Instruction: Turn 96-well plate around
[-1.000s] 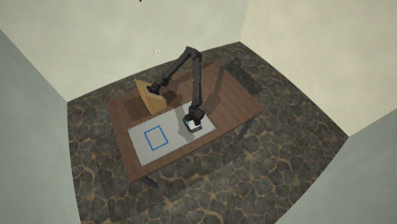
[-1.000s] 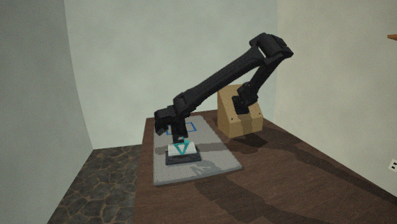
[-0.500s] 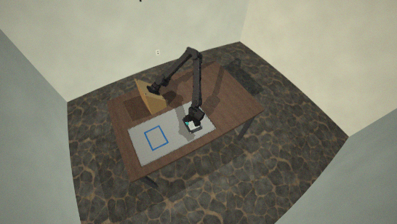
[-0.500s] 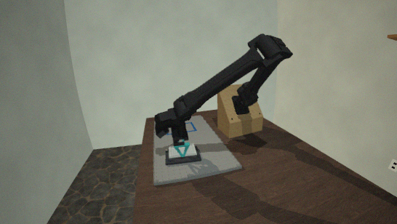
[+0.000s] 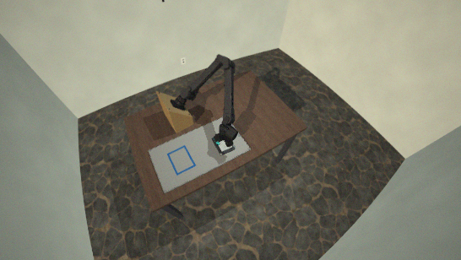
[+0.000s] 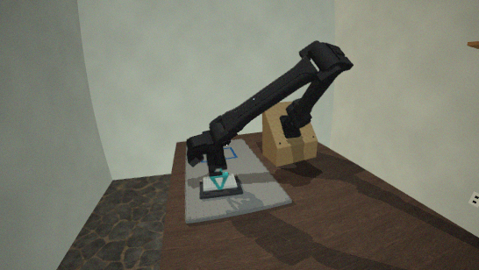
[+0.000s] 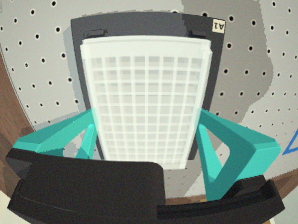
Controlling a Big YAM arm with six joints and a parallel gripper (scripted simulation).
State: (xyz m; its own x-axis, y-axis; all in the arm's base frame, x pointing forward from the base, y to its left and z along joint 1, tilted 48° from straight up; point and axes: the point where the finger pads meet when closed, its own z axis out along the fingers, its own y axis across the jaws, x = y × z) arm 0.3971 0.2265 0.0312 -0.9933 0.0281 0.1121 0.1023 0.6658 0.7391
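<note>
The white 96-well plate (image 7: 147,99) lies over the dark plate nest N1 (image 7: 143,30), low on it or just above it. The plate also shows in the exterior view (image 6: 219,184) and the top view (image 5: 225,148). My gripper (image 7: 146,113) has teal fingers on the plate's two long sides and is shut on it. A small A1 label (image 7: 218,26) marks the nest's far right corner in the wrist view. I cannot make out the plate's cut corner. The near end of the plate is hidden behind the gripper body.
The nest stands on a grey perforated deck mat (image 5: 198,154). The blue taped outline B1 (image 5: 181,159) lies on the mat's other half. A tan wedge-shaped block (image 6: 289,138) holds the arm's base behind the mat.
</note>
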